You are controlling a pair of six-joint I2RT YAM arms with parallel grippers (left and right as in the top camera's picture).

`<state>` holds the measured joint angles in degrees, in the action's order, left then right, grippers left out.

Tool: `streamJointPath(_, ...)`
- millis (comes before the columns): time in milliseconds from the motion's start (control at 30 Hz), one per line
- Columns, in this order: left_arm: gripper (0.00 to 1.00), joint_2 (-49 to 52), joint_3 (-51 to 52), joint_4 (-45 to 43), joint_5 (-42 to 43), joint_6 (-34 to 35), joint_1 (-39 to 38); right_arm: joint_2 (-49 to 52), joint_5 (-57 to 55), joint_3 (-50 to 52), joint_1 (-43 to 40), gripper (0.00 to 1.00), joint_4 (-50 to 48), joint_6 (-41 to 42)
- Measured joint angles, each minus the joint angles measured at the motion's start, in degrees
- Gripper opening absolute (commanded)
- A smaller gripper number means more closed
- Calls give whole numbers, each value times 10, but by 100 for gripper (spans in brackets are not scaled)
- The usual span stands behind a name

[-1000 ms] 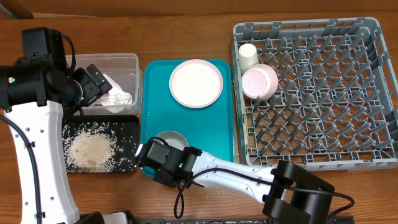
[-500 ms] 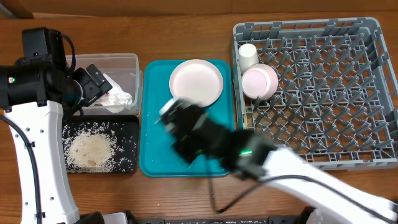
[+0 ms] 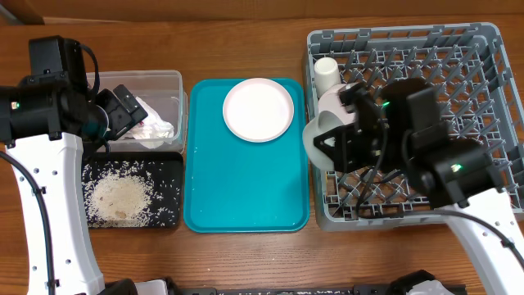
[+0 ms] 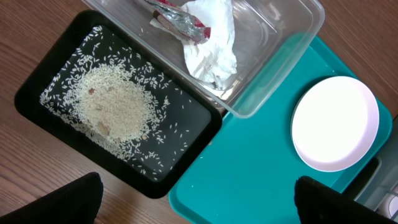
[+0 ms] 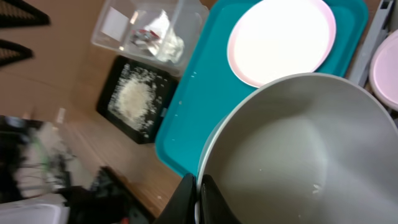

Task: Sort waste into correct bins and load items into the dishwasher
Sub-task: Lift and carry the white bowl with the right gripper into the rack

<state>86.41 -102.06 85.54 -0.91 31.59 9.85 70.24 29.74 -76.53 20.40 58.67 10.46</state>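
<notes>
My right gripper (image 5: 198, 200) is shut on the rim of a pale grey bowl (image 5: 298, 155), which carries a few rice grains. In the overhead view that gripper (image 3: 334, 141) holds the bowl (image 3: 315, 133) over the left edge of the grey dishwasher rack (image 3: 458, 205). A white cup (image 3: 327, 72) stands in the rack's far left corner, and a pink bowl (image 5: 387, 68) sits beside it. The pale pink plate (image 3: 258, 109) lies on the teal tray (image 3: 246, 188). My left gripper (image 4: 198, 186) hangs open and holds nothing above the black tray (image 4: 43, 115) of rice (image 4: 118, 106).
The clear tub (image 3: 168, 82) holds a crumpled white napkin (image 4: 211, 46) and a red wrapper (image 4: 180, 18). It stands behind the black tray (image 3: 168, 168), left of the teal tray. The left arm (image 3: 49, 172) rises along the table's left side.
My right arm has lifted the bowl off the front of the teal tray and swung it right to the rack's left edge. The left arm has not moved.
</notes>
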Motion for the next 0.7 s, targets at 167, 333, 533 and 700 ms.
streamJointPath(167, 100, 0, 0, 0, 0, 0, 0, 0, 124, 10, -82, 4, -4, -17)
streamJointPath(333, 100, 0, 0, 0, 0, 0, 0, 0, 252, 54, -152, 4, -43, -26)
streamJointPath(533, 100, 0, 0, 0, 0, 0, 0, 0, 353, 144, -200, 4, -92, -30)
streamJointPath(700, 100, 0, 0, 0, 0, 0, 0, 1, 402, 223, -240, 4, -148, -31)
